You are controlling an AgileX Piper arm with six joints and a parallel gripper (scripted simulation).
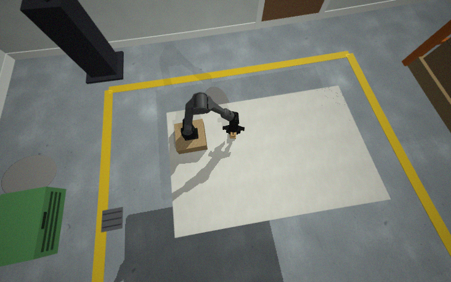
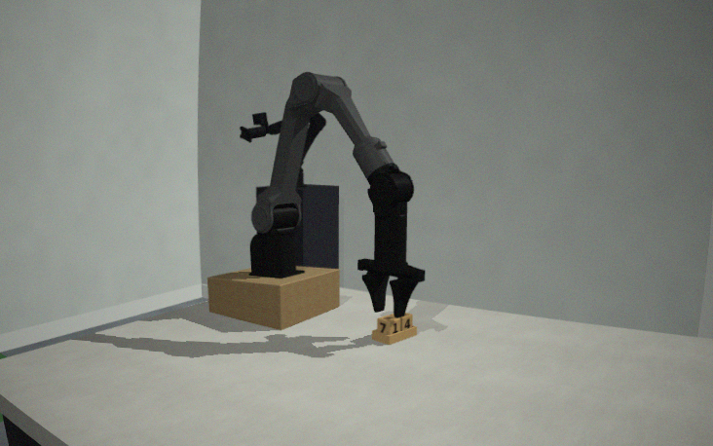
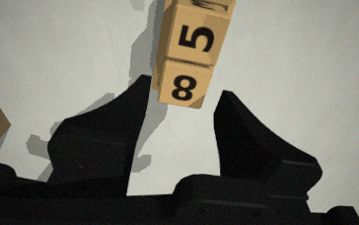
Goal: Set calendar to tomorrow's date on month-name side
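Observation:
The small wooden calendar tray (image 2: 395, 334) stands on the white table top, with two number cubes side by side in it. In the exterior view its front reads 7, then 1 (image 2: 394, 325) and 4 (image 2: 406, 323). In the wrist view the cubes' top faces read 8 (image 3: 183, 89) and 5 (image 3: 196, 39). My gripper (image 2: 390, 311) points straight down just above the cubes. It is open and holds nothing. In the wrist view the cube with 8 on top lies in line with the gap between my fingertips. From overhead the calendar is mostly hidden under the gripper (image 1: 233, 130).
The arm's wooden base block (image 2: 273, 295) stands to the left of the calendar, a short way off. A dark box (image 2: 318, 226) stands behind the base. Yellow floor tape (image 1: 106, 149) borders the table.

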